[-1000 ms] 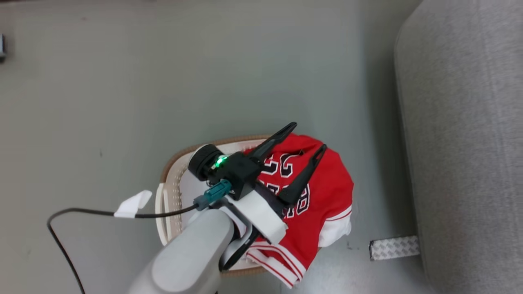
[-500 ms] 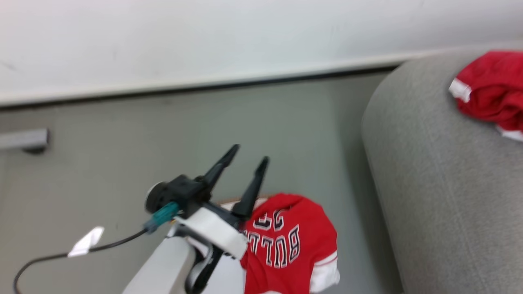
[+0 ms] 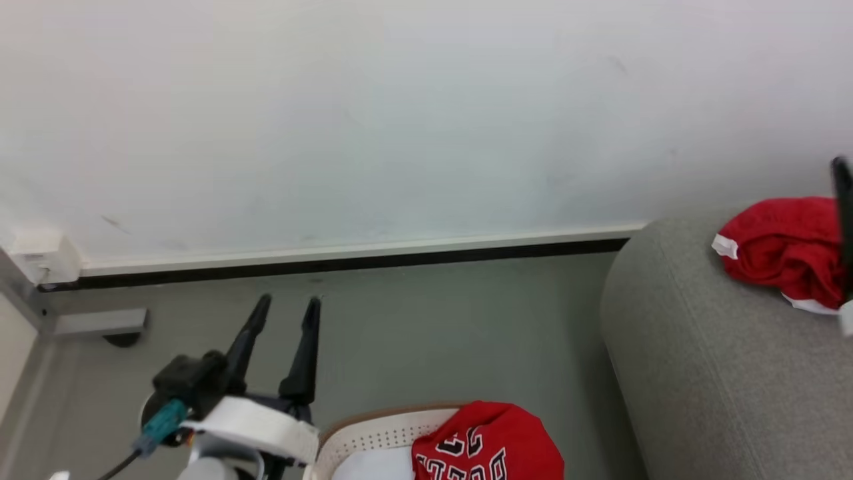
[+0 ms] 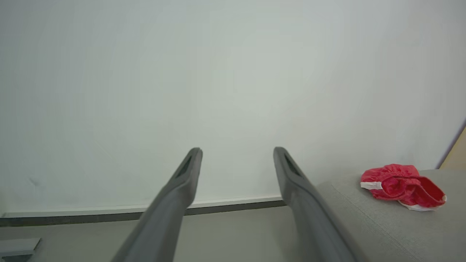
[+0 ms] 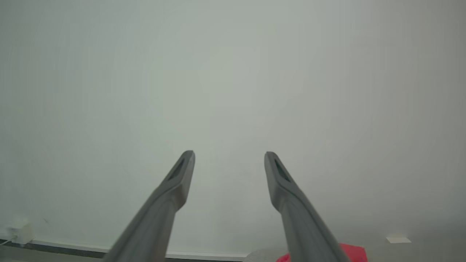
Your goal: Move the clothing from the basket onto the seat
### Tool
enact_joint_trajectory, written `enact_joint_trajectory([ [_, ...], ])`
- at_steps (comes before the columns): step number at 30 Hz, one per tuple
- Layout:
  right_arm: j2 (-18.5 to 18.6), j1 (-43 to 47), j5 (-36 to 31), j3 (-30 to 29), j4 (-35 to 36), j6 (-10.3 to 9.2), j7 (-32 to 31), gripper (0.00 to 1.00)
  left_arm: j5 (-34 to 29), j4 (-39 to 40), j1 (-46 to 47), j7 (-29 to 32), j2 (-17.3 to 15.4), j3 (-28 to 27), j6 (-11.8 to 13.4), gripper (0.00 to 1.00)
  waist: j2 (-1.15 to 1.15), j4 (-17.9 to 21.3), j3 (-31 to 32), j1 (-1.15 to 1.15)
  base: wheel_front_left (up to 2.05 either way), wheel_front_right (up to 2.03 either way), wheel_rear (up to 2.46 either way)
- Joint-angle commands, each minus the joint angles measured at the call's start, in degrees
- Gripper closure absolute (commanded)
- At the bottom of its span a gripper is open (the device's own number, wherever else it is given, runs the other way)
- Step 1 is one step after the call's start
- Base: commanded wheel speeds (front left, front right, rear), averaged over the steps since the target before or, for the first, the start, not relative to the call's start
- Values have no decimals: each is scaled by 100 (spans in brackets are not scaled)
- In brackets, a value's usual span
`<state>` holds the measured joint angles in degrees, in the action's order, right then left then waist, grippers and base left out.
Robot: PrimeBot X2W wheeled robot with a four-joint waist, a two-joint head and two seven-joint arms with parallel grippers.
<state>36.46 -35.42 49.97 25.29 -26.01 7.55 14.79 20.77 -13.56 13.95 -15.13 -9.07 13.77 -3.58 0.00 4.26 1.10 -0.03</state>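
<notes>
Head camera tilted up: wall (image 3: 400, 120) and baseboard (image 3: 346, 259) now in frame. Left end effector (image 3: 288, 303), 1 s ago spread over the jersey (image 3: 490, 443) in the basket (image 3: 380, 433), is now up and left of the basket, clear of the cloth. Shorts (image 3: 780, 250) on the seat (image 3: 700, 373) came into view 0.5 s ago. 1 finger (image 3: 844, 207) of the right end effector (image 5: 229, 155) is now at the right edge, beside them.
</notes>
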Motion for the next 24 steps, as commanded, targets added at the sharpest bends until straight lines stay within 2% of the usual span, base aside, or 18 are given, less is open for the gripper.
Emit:
enact_joint_trajectory([
  [1,-170,255,-26,-79,73,-12,33,0,-52,28,-163,-3,23,-71,11,0,0,-78,96,3,0,0,0],
  [4,-531,758,-307,-250,319,-12,39,0,-40,79,-393,-3,158,-338,65,0,0,-101,129,3,0,0,0],
  [9,-1270,1633,-836,-914,714,-12,40,0,-196,325,-734,-3,385,-789,192,0,0,-131,116,3,0,0,0],
  [17,-2377,2579,-1685,-1706,1312,-12,41,0,-731,465,-1058,-3,566,-1213,30,0,0,-109,-34,3,0,0,0],
  [21,-2724,2781,-2065,-1860,1416,-12,42,0,-861,350,-1100,-3,593,-1242,-49,0,0,-72,-77,3,0,0,0],
  [24,-2800,2822,-2290,-1894,1334,-12,43,0,-910,317,-1049,-3,602,-1250,-95,0,0,-48,-102,3,0,0,0],
])
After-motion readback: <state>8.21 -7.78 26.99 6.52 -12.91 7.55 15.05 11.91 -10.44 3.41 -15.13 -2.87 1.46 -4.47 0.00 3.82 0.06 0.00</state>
